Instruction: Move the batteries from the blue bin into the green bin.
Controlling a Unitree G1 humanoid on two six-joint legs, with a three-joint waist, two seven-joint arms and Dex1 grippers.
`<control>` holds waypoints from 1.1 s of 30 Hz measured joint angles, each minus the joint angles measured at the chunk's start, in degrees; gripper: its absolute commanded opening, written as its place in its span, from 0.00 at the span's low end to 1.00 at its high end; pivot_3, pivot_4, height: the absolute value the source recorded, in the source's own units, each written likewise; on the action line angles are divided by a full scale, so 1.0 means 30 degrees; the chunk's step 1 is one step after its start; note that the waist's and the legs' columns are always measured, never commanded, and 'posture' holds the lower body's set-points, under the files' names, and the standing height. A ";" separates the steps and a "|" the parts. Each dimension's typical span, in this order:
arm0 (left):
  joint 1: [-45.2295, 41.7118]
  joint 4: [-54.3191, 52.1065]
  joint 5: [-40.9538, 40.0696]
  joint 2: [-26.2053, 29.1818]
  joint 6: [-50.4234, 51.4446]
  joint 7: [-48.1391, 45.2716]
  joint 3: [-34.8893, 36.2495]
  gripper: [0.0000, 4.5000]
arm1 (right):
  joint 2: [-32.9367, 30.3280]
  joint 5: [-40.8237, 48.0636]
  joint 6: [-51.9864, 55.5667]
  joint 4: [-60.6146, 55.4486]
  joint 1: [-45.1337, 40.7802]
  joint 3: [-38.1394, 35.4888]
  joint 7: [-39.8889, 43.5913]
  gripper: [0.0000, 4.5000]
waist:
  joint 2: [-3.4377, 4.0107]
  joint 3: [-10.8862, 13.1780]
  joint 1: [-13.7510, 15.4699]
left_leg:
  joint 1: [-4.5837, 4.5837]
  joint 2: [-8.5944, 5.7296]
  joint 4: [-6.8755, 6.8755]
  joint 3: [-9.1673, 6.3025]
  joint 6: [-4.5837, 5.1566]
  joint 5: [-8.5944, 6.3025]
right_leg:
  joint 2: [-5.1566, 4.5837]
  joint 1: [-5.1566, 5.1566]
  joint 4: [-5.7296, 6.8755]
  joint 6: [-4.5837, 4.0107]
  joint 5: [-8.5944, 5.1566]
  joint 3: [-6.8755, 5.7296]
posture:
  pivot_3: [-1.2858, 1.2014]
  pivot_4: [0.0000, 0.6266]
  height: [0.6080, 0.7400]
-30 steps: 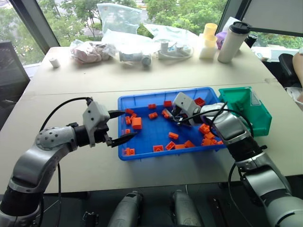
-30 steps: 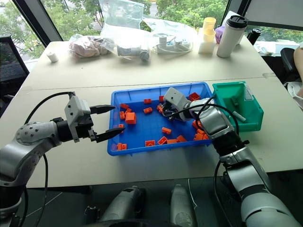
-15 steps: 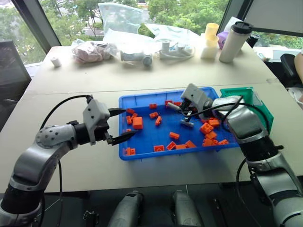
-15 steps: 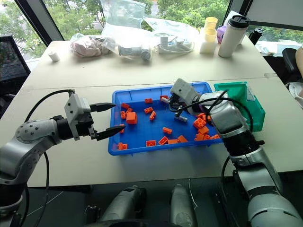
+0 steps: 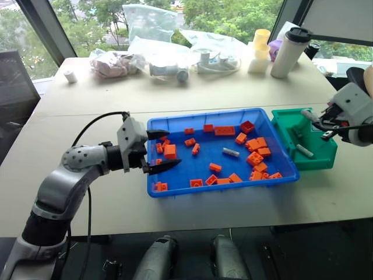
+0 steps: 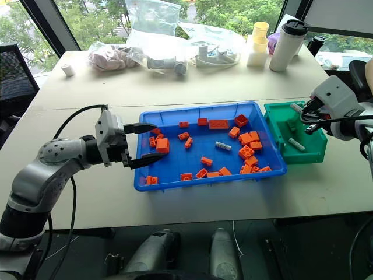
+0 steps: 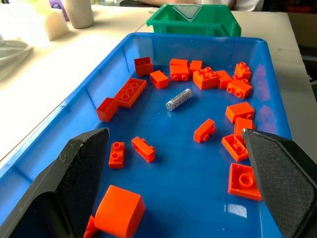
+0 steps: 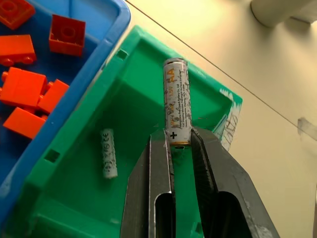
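Right gripper (image 8: 181, 141) pinches a light, rigid, slippery AA battery (image 8: 177, 101) by one end above the green bin (image 8: 143, 208).

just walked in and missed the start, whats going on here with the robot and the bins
The robot is sorting batteries out of orange bricks. Its right claw is shut on a battery and holds it over the green bin, where another battery already lies. One more battery remains in the blue bin. The left claw hangs open over the blue bin's left end.
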 measured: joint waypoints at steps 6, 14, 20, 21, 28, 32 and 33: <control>-0.0244 0.0569 0.0407 -0.0149 -0.0475 -0.0461 -0.0126 1.00 | 0.0105 0.0106 -0.0648 0.0210 0.0709 0.0016 -0.0508 0.65 | 0.0005 -0.0002 0.0065 | -0.0003 -0.0004 0.0002 0.0001 -0.0018 0.0011 | -0.0002 -0.0003 -0.0001 0.0001 0.0000 0.0005 | 0.52 0.24 1.00; -0.0257 0.0589 0.0528 -0.0160 -0.0425 -0.0694 -0.0103 1.00 | 0.0190 0.1767 -0.0309 -0.1173 -0.1211 -0.0097 -0.0272 0.99 | 0.0006 0.0000 0.0104 | -0.0004 -0.0002 0.0004 -0.0002 -0.0002 0.0002 | -0.0001 -0.0004 -0.0005 0.0001 0.0000 0.0005 | 0.52 0.24 1.00; -0.0343 0.0436 0.0246 -0.0087 -0.0354 -0.0934 -0.0065 1.00 | 0.2591 0.4174 -0.0289 -0.4379 -0.2274 0.2252 0.1063 0.99 | -0.0019 -0.0002 0.0119 | -0.0005 0.0004 0.0014 -0.0019 -0.0001 0.0001 | 0.0002 0.0012 -0.0011 0.0002 0.0000 -0.0008 | 0.52 0.24 1.00; -0.0354 0.0385 0.0223 -0.0044 -0.0334 -0.1008 -0.0060 1.00 | 0.3113 0.3764 -0.0826 -0.4208 -0.2346 0.3714 0.1050 0.99 | -0.0020 -0.0002 0.0112 | -0.0004 -0.0004 0.0020 -0.0017 -0.0005 0.0003 | 0.0000 0.0012 -0.0008 0.0002 0.0001 -0.0009 | 0.52 0.24 1.00; -0.0414 -0.0151 0.0156 0.0275 0.0103 -0.1047 -0.0018 1.00 | 0.4537 0.2645 -0.1939 -0.1707 -0.3183 0.7046 0.1197 0.99 | -0.0021 0.0003 0.0173 | -0.0019 -0.0025 0.0025 -0.0019 -0.0075 0.0044 | -0.0013 0.0004 -0.0015 0.0002 0.0001 -0.0010 | 0.52 0.24 1.00; -0.0222 -0.0674 0.0160 0.0487 0.0301 -0.1057 0.0010 1.00 | 0.5504 0.2048 -0.2655 0.0268 -0.3509 0.7886 0.1268 0.99 | -0.0021 0.0003 0.0107 | -0.0015 -0.0010 0.0015 -0.0024 -0.0078 0.0046 | 0.0003 -0.0008 -0.0005 0.0002 0.0001 -0.0009 | 0.52 0.24 1.00; -0.0158 -0.0801 0.0161 0.0523 0.0323 -0.1049 0.0010 1.00 | 0.5639 0.1981 -0.2739 0.0642 -0.3509 0.8059 0.1340 0.99 | -0.0021 0.0003 0.0095 | -0.0015 -0.0011 0.0014 -0.0024 -0.0079 0.0046 | 0.0002 -0.0009 -0.0004 0.0002 0.0001 -0.0007 | 0.52 0.24 1.00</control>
